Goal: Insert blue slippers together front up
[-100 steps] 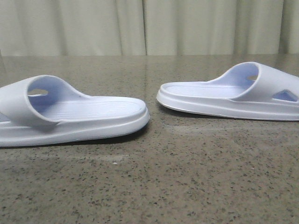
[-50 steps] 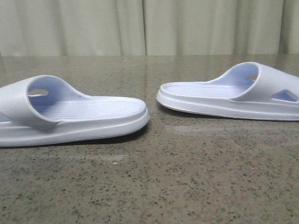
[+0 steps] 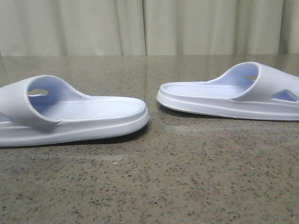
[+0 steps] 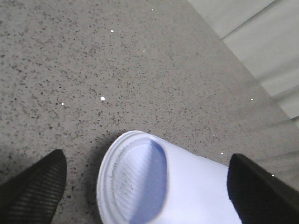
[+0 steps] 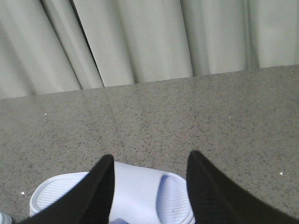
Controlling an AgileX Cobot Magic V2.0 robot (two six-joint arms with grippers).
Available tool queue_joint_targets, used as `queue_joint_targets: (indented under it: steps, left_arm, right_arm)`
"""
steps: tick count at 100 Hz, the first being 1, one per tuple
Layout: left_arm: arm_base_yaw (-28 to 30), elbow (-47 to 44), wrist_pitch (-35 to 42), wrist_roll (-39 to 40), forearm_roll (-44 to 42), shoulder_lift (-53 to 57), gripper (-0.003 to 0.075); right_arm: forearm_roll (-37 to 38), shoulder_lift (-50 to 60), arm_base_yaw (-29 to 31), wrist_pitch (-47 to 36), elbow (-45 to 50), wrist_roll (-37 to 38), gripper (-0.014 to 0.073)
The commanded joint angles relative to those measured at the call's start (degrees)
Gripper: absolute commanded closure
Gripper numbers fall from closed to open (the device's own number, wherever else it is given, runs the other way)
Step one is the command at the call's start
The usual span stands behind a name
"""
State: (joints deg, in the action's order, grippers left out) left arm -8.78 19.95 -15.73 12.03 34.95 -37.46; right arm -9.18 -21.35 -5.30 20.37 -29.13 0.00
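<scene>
On my left wrist feed the left gripper is spread wide, one dark ribbed finger at either edge of the view, and the left slipper lies in the gap between them without either finger touching it; I see its rounded toe end, ribbed footbed and the start of the wide strap. On the right wrist feed the right gripper is also parted, though less so, its two black fingers standing over the right slipper, whose strap shows between them; I cannot tell whether the pads touch the foam. Moving out to the front camera, neither arm appears there. The left slipper sits sole-down on the speckled stone table at the left, strap toward the picture's left edge and open end pointing toward the middle. The right slipper sits sole-down at the right and a little farther back, its strap with a triangular side cut-out toward the right edge. The two open ends face each other, near but apart. Pale curtains hang behind the table.
</scene>
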Motion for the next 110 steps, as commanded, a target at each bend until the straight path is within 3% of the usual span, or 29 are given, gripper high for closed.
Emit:
queue_joint_targets:
  steps: [1, 55, 110]
  left_arm:
    - [-0.2, 1.5, 3.8, 0.6, 0.7, -2.3, 0.0099]
    - [-0.2, 1.5, 3.8, 0.6, 6.2, -12.8, 0.0099]
    - [-0.2, 1.6, -1.5, 0.3, 10.3, -13.4, 0.0099]
  right_arm:
    - [-0.1, -0.8, -0.2, -4.8, -2.0, 0.0, 0.029]
    - [-0.1, -0.8, -0.2, -4.8, -2.0, 0.0, 0.029]
    - [-0.1, -0.8, -0.2, -5.9, -2.0, 0.0, 0.029]
